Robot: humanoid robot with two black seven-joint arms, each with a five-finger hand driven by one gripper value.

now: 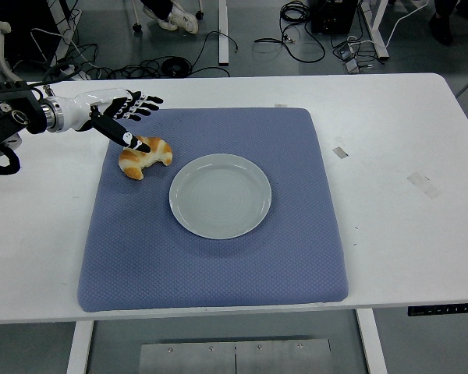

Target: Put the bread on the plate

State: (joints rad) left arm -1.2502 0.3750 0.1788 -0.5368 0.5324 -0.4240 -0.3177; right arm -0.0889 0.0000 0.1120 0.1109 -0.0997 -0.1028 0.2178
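Note:
A golden croissant (145, 157) lies on the blue mat (218, 257), just left of the pale round plate (220, 195), which has nothing on it. My left hand (129, 117) reaches in from the left edge and hovers right above the croissant's back-left side. Its fingers are spread and hold nothing; the thumb (128, 136) points down over the croissant's top edge. The right arm is out of view.
The mat lies on a white table (405, 234). Small tape marks (340, 151) sit on the bare table right of the mat. Cables and chair legs lie on the floor beyond the far edge.

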